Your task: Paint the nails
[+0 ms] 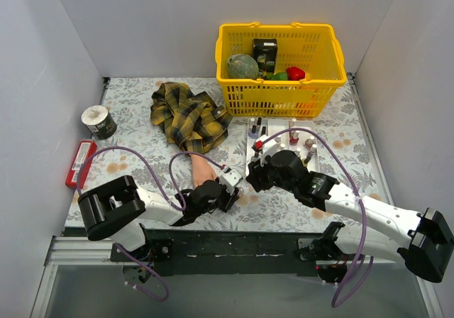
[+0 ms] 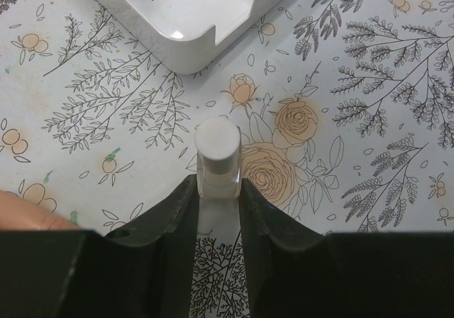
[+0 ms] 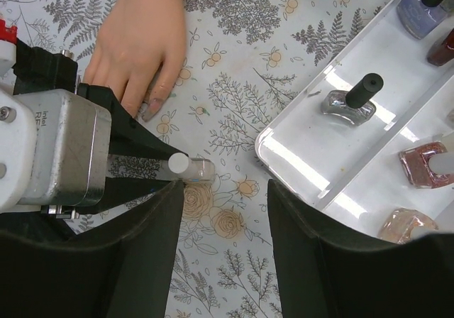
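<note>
Left fingers point(image 2: 170, 222) clenched on a small capped bottle point(image 2: 218, 147). Right fingers point(image 3: 152, 240) released, poised above it. Mannequin hand point(image 3: 142, 41) lies flat on the surface just beside; nails point(image 3: 152, 107) show no clear polish. Judgement: preparation stage, all painting outstanding.

A flower-patterned table point(image 1: 340, 190) carries a yellow basket point(image 1: 284, 94) at the back. A white tray point(image 3: 298, 158) of small bottles lies just nearer. A plaid sleeve point(image 1: 188, 119) with a dummy hand point(image 1: 202, 169) lies in the middle. A white roll point(image 1: 98, 121) and a flat red box point(image 1: 80, 163) lie at the left.
</note>
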Available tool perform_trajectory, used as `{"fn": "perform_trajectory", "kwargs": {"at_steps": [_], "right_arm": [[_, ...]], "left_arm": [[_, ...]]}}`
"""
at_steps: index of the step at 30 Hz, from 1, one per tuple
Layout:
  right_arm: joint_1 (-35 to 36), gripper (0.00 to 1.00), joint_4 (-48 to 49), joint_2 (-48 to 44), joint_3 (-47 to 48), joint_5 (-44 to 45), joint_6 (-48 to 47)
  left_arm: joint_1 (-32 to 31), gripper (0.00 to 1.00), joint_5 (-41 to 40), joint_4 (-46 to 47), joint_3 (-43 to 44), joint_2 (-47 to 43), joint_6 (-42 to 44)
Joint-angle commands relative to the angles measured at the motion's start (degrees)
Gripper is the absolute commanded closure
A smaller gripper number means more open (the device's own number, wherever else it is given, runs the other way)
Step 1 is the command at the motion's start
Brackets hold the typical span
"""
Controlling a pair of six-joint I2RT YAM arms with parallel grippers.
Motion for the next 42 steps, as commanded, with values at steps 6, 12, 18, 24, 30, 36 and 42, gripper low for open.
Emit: {"fn": "perform_trajectory", "kwargs": {"at_steps": [6,12,18,24,30,36,42], "right_arm": [[0.0,0.44,0.6,-2.7,-2.2,0.0,1.0],[0.0,0.47,1.9,-1.6,-3.9,-3.4,0.8],[0.0,0.44,4.2,1.1,-4.4,-6.1,0.7],[-0.1,0.44,5.5,1.8,-5.5,-7.1,1.0],[0.0,0.44,8.7,3.2,-5.8,-7.9,1.0],[-0.1,0.45,10.9,3.5,-6.8,-7.8,1.3],[-0.1,0.45,13.7,3.2,-8.1,-9.5,1.7]], "left_arm": [[-0.2,0.81,2.6,4.6,1.6,1.3,3.1],[-0.1,0.82,4.0,4.6,2.5,2.5,3.7],[-0.1,0.82,4.6,3.9,3.0,2.6,3.7],[-0.1,0.82,5.0,3.8,2.9,2.3,3.6],[-0.1,0.83,5.4,3.5,3.0,1.9,3.5],[-0.1,0.84,6.2,3.2,2.6,0.1,3.0],[-0.2,0.84,7.6,3.1,2.6,-0.8,2.4]]}}
